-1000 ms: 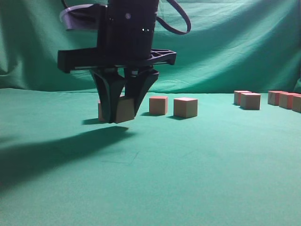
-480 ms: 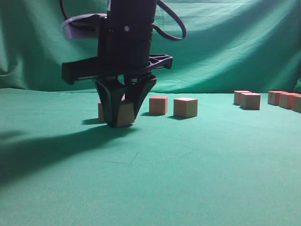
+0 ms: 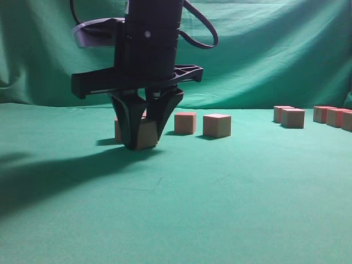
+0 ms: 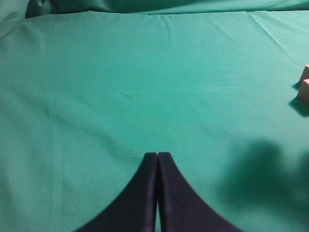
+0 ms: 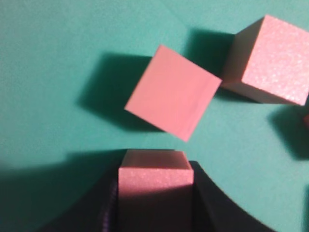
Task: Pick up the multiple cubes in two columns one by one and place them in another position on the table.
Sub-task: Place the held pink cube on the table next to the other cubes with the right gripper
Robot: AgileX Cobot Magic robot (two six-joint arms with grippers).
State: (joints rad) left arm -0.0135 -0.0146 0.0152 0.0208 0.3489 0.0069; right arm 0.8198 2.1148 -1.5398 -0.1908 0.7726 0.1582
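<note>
My right gripper (image 3: 140, 144) is shut on a tan cube (image 3: 147, 135), low at the green table (image 3: 220, 192), at or just above the cloth. In the right wrist view the held cube (image 5: 154, 186) fills the gap between the dark fingers of the right gripper (image 5: 154, 193). Two other cubes (image 5: 173, 93) (image 5: 270, 60) lie just beyond it. Another cube (image 3: 117, 129) peeks out behind the fingers, and two more (image 3: 185, 122) (image 3: 216, 125) stand to its right. My left gripper (image 4: 158, 155) is shut and empty over bare cloth.
Several more cubes (image 3: 292, 117) (image 3: 336, 117) stand in a group at the far right. Two cube corners (image 4: 304, 91) show at the right edge of the left wrist view. An upright creased green cloth (image 3: 275, 55) closes off the back.
The right gripper has come down a little with the cube, from clearly above the cloth to table level. In the last half second it has hardly moved.
</note>
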